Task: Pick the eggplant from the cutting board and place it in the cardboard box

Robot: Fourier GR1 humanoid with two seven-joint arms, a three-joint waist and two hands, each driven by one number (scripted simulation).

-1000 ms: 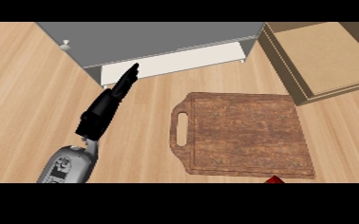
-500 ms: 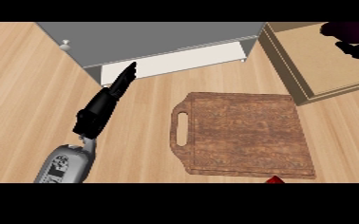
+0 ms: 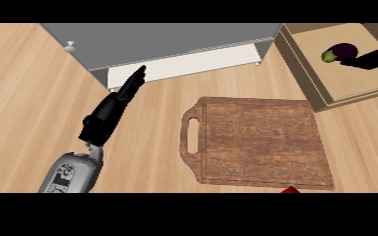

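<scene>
Head view: the eggplant [image 3: 341, 51] sits inside the cardboard box [image 3: 301, 65] at the upper right of the counter [image 3: 44, 105], dark purple with its green cap turned toward the box's left wall. Just beyond it, toward the right edge, a black shape that appears to be the right hand [image 3: 365, 60] reaches into the box and touches or nearly touches the eggplant; so little of it shows that whether its fingers are curled round the eggplant or straightened off it cannot be told.

The left hand [image 3: 111, 111] lies over the counter at the left, on the end of a grey forearm [image 3: 72, 172] that rises from the lower edge. Its fingers [image 3: 133, 82] are straight and pressed together, holding nothing, their tips over the pale underside of a grey cabinet [image 3: 170, 42] that spans the top of the view. A small white knob [image 3: 71, 46] stands well to the left of the fingertips.

The cutting board [image 3: 258, 140], brown with a slot handle on its left side, lies bare to the right of the left hand and below the box, well apart from the fingers. A small red object [image 3: 291, 190] peeks in at the board's lower edge.
</scene>
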